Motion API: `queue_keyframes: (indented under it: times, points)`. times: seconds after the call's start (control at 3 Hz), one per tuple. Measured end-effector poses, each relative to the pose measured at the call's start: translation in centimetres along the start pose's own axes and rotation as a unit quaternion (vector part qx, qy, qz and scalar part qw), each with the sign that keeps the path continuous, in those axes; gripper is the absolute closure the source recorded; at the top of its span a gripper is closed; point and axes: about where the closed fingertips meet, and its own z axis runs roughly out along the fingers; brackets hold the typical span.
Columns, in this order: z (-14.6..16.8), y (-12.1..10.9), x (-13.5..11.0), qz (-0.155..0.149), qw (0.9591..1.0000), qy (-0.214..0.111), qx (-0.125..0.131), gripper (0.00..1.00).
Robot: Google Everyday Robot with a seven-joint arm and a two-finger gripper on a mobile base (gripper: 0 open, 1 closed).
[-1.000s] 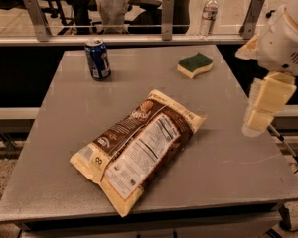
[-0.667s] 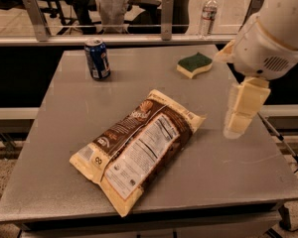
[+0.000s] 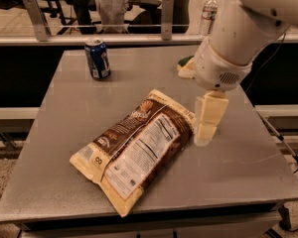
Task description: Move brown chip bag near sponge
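Observation:
The brown chip bag [image 3: 136, 152] lies flat on the grey table [image 3: 64, 133], label side up, running diagonally from front left to back right. My gripper [image 3: 207, 125] hangs down just right of the bag's far end, well above the table top and beside the bag's upper corner. The sponge [image 3: 185, 67] sits at the back right of the table. It is mostly hidden behind my arm [image 3: 238, 38], and only its left edge shows.
A blue soda can [image 3: 97, 58] stands upright at the back left of the table. A water bottle [image 3: 208, 13] stands beyond the glass rail behind the table. The table's right edge is near my arm.
My arm has swung left and toward the bag. The gripper has come from the table's right edge to beside the bag's far end. The arm now covers most of the sponge.

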Motion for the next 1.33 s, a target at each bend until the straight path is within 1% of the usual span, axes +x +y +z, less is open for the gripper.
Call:
queue_keyframes:
  times: [0.33,0.67,1.0,1.33]
  points:
    - [1.7,0.0,-1.0,-0.018,0.9997,0.001,-0.016,0.00]
    - [3.5,-0.7,-1.9,-0.029,0.9991,0.005,-0.030,0.00]
    - [5.4,-1.4,-2.1,-0.037,0.9983,0.018,-0.042,0.00]
    - [6.6,-1.7,-2.1,-0.043,0.9973,0.031,-0.050,0.00]
